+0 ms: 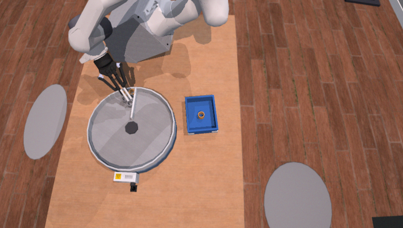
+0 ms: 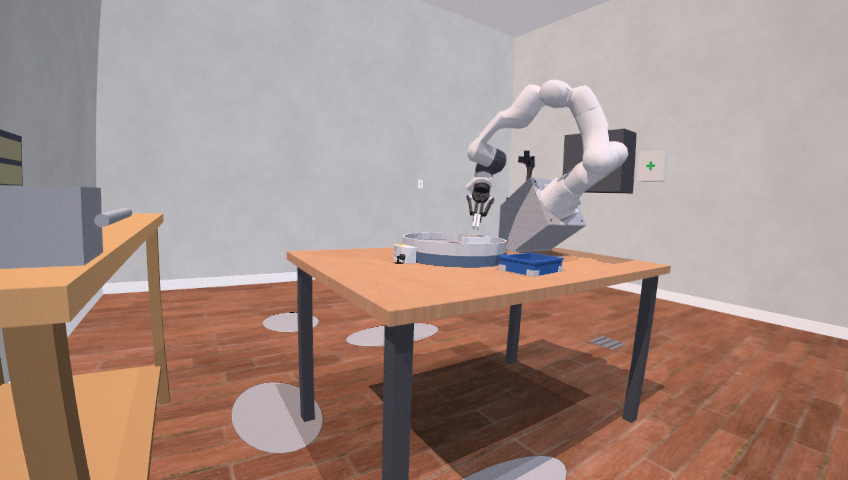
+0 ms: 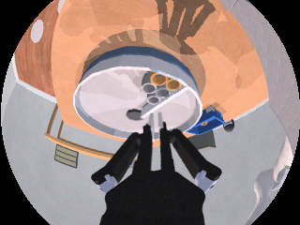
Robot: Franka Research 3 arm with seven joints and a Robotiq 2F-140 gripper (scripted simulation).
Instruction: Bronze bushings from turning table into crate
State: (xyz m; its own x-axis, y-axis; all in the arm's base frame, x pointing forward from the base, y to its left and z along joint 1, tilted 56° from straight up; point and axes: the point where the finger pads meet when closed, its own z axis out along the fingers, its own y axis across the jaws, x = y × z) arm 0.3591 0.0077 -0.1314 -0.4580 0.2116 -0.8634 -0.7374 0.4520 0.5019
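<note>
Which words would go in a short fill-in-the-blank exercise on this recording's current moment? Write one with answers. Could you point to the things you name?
The crate (image 1: 192, 123) (image 2: 531, 265) (image 3: 212, 123) is coloured ____.
The number of bushings inside the crate is ____.
The bronze bushings (image 3: 159, 84) (image 3: 173, 90) on the turning table (image 1: 152, 141) (image 2: 461, 259) (image 3: 80, 114) number ____.
The gripper (image 1: 127, 97) (image 2: 475, 227) (image 3: 156, 118) is above the ____, not the crate.

Missing words: blue; one; two; turning table.

Bushings on the turning table (clustered by the divider), crate beside.
</note>
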